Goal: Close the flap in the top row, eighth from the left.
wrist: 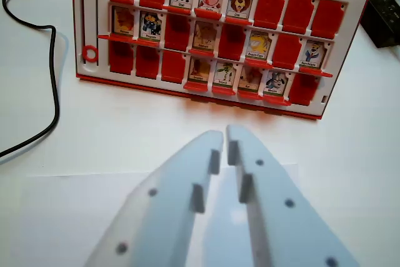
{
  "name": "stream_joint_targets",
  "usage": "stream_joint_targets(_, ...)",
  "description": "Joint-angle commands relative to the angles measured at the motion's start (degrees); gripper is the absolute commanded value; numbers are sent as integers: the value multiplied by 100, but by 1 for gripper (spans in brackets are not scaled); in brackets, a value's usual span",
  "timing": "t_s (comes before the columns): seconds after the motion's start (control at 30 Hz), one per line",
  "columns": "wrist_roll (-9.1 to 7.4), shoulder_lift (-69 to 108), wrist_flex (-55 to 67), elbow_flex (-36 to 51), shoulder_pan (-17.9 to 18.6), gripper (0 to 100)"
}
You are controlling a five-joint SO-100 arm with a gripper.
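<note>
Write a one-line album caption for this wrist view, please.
Pale grey plastic hand, nearly closed and empty, hovers above the white table before a red-and-white flap-board game showing cartoon animal cards.

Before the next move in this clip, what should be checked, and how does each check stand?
1. Board in view: ok.
2. Top row's eighth flap visible: ok, plain red, no picture.
3. Tool empty, jaws nearly together: ok.
4. Tool clear of board: ok, bare table between.
5. Black cable out of the path: ok, at the wrist view's left.
6. Flap needs closing: cannot tell.
</note>
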Motion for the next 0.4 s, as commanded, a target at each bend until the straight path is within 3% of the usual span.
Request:
stream_joint_targets(0.0,-105,167,-141,62,-44,0)
stream_joint_targets(0.37,-88,413,-123,246,-105,0)
